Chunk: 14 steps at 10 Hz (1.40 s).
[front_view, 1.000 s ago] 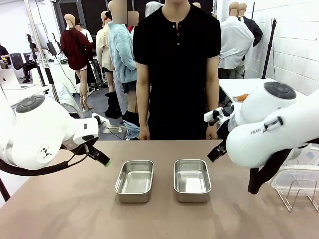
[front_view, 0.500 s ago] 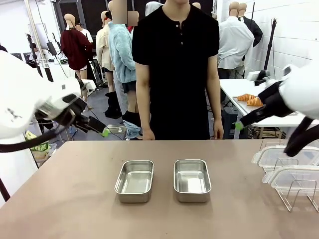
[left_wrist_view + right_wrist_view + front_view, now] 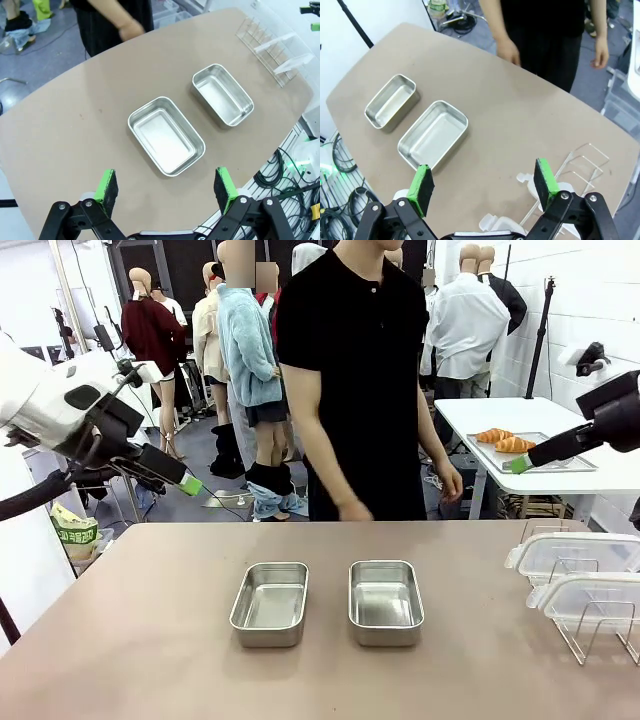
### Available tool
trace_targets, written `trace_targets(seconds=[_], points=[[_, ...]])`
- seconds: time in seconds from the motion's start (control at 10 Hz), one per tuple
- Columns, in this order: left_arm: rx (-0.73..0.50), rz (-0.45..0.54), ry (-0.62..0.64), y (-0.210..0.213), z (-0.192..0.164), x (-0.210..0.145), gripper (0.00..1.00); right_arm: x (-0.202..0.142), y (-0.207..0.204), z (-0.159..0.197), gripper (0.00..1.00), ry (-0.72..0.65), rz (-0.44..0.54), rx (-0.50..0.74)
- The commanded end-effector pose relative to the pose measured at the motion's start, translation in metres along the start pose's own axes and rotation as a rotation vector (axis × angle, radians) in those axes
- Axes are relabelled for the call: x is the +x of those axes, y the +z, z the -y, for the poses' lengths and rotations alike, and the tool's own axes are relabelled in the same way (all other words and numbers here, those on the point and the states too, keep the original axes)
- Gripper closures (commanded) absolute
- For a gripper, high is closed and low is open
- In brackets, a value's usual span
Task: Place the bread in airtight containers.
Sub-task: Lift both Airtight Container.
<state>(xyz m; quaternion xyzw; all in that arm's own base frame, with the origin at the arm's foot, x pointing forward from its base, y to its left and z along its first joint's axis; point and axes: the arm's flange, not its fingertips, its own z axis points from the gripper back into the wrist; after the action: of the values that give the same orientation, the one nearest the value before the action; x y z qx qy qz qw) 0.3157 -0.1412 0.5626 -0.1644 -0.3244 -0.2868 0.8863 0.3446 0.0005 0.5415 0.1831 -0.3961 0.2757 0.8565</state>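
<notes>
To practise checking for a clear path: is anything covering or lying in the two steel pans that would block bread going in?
Nothing visible does. The left pan and the right pan lie open and empty; the clear lids stand apart from them, at the right of the table.

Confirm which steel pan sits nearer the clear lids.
The right-hand pan in the front view; it lies between the left-hand pan and the clear lids.
</notes>
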Motion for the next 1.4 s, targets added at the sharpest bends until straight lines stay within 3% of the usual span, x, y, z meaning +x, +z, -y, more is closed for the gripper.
trace_targets(seconds=[0.0, 0.4, 0.5, 1.3], points=[[0.007, -0.029, -0.008, -0.005, -0.006, -0.005, 0.00, -0.028, -0.006, -0.019, 0.00, 0.035, 0.017, 0.041], [0.019, -0.004, 0.019, -0.006, -0.007, -0.005, 0.00, -0.018, -0.015, -0.018, 0.00, 0.021, 0.018, 0.063], [0.013, -0.023, 0.003, -0.004, -0.002, -0.002, 0.00, 0.004, -0.002, -0.010, 0.00, 0.034, 0.003, 0.030], [0.013, -0.023, 0.003, -0.004, -0.002, -0.002, 0.00, 0.004, -0.002, -0.010, 0.00, 0.034, 0.003, 0.030]])
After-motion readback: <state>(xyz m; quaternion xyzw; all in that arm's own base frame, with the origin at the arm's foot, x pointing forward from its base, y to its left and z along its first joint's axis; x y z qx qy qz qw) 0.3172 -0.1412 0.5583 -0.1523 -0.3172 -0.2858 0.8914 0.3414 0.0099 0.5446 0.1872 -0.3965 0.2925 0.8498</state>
